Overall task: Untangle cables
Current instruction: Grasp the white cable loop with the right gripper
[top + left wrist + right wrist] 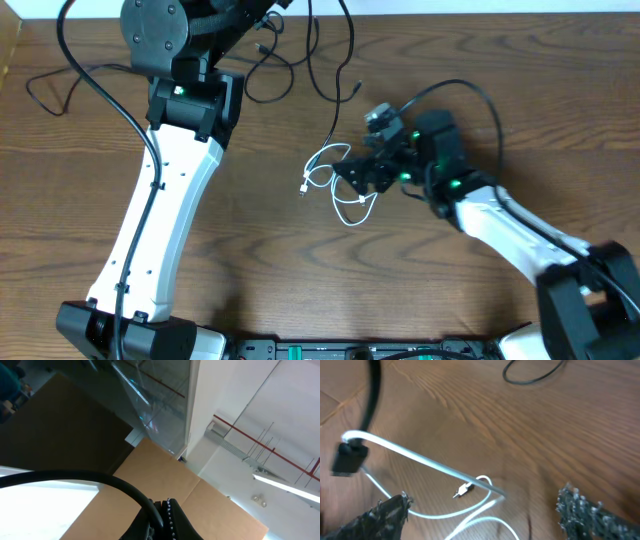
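A white cable (345,218) lies in loose loops at the table's middle. In the right wrist view the white cable (427,462) has one strand lifted off the wood, a small plug (465,489) beneath it and a black cable's connector (347,457) at its left bend. My right gripper (352,172) (487,520) hovers open over these loops, one finger (385,515) on each side, holding nothing. Thin black cables (290,88) curl at the back of the table. My left gripper (165,506) is raised, pointing at the ceiling, shut with a black cable (100,479) running into its jaws.
The wooden table (250,260) fills the overhead view. Another thin black loop (45,98) lies at the far left. The left arm's white link (165,210) slants across the left side. A black loop (535,372) lies beyond the right gripper.
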Controlling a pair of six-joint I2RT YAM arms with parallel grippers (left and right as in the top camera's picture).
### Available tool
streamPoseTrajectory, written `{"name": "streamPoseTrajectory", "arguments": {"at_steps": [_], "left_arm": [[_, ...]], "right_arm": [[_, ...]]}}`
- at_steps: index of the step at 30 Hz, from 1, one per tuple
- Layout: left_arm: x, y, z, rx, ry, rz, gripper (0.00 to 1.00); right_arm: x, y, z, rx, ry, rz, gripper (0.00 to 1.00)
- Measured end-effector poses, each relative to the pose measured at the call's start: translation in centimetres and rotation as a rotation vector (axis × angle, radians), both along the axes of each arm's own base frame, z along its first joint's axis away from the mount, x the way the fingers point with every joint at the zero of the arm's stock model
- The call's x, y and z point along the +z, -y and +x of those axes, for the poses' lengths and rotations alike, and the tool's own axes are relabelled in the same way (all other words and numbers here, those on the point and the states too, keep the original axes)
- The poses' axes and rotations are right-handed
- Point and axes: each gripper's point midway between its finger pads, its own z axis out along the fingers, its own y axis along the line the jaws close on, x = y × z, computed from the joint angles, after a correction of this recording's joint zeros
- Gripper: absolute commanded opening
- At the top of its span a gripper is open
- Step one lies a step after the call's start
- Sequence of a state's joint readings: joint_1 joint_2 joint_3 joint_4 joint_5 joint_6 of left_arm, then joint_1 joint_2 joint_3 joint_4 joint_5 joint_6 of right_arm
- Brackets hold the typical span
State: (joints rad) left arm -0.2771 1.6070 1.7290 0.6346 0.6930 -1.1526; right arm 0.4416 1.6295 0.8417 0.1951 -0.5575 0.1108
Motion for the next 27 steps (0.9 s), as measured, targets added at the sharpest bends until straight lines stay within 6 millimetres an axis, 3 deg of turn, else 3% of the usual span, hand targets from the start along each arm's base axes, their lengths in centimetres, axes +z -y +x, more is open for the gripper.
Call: {"name": "streamPoseTrajectory", "arguments": {"at_steps": [2,5,6,7,14,16,20,21,24,25,27], "left_arm": [[0.0,0.0,0.0,-0.002,-0.002,-0.002,0.07],[0.0,0.0,0.0,-0.002,-0.003,-0.002,0.07],[0.0,0.0,0.0,-0.003,-0.004,-0.001,0.07],[0.0,0.0,0.0,-0.003,-0.003,-0.001,0.07],[-1.3,0.2,1.0,0.005,-0.068,0.025,0.07],[-2.4,0.1,1.8,0.024,-0.105,0.055,0.07],[-4.0,-2.1,3.8,0.094,-0.157,0.093,0.08],[-4.0,-3.1,4.3,0.121,-0.156,0.095,0.07],[-4.8,-5.5,5.6,0.179,-0.193,0.104,0.07],[-5.3,-6.3,6.1,0.199,-0.22,0.108,0.07],[-6.5,-8.1,7.2,0.242,-0.28,0.112,0.07]], "right_arm": [[-1.0,-0.9,0.1,-0.003,-0.008,0.0,0.84],[-2.0,-1.2,0.7,-0.03,-0.023,0.008,0.37],[-2.2,-1.3,1.0,-0.045,-0.027,0.017,0.06],[-2.2,-1.3,1.3,-0.057,-0.028,0.027,0.01],[-2.3,-0.8,1.3,-0.105,-0.108,0.06,0.01],[-2.2,0.3,0.7,-0.13,-0.163,0.045,0.01],[-1.4,4.8,-0.9,-0.241,-0.271,-0.038,0.01],[-0.8,6.7,-1.1,-0.289,-0.282,-0.058,0.01],[1.4,9.5,-1.9,-0.312,-0.259,-0.058,0.01],[2.4,9.7,-2.1,-0.29,-0.236,-0.043,0.01],[7.0,9.1,-3.9,-0.142,-0.099,0.038,0.01]]}}
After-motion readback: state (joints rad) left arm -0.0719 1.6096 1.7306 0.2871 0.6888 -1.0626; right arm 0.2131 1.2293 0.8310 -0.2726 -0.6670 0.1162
